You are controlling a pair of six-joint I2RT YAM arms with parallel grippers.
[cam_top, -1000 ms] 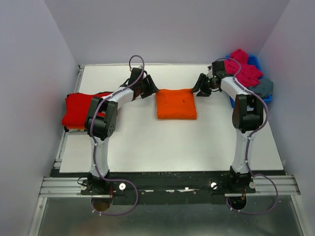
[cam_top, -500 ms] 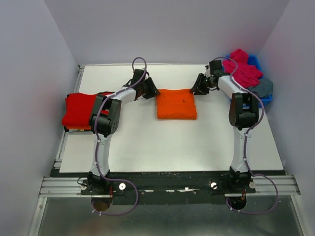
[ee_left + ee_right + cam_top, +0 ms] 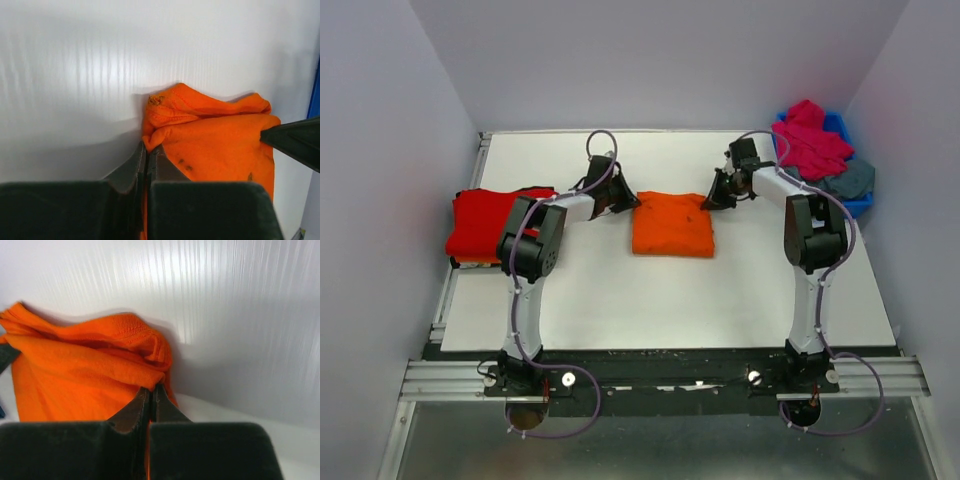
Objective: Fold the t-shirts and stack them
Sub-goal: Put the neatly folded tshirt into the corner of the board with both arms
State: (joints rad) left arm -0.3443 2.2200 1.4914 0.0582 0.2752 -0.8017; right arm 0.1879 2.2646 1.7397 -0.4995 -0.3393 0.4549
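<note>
Four t-shirts are counted. One orange t-shirt (image 3: 672,226) is laid folded at mid-table (image 3: 670,300), its far corners pinched by the left gripper (image 3: 148,150) and the right gripper (image 3: 151,389), both closed tight on cloth. One red t-shirt (image 3: 488,222) is laid folded at the left edge. One pink t-shirt (image 3: 810,140) and one grey-blue t-shirt (image 3: 852,178) are heaped on one blue bin (image 3: 837,123).

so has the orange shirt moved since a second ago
Yes. The orange t-shirt has slid toward the near edge and slightly left, with more bare table showing beyond it.
</note>
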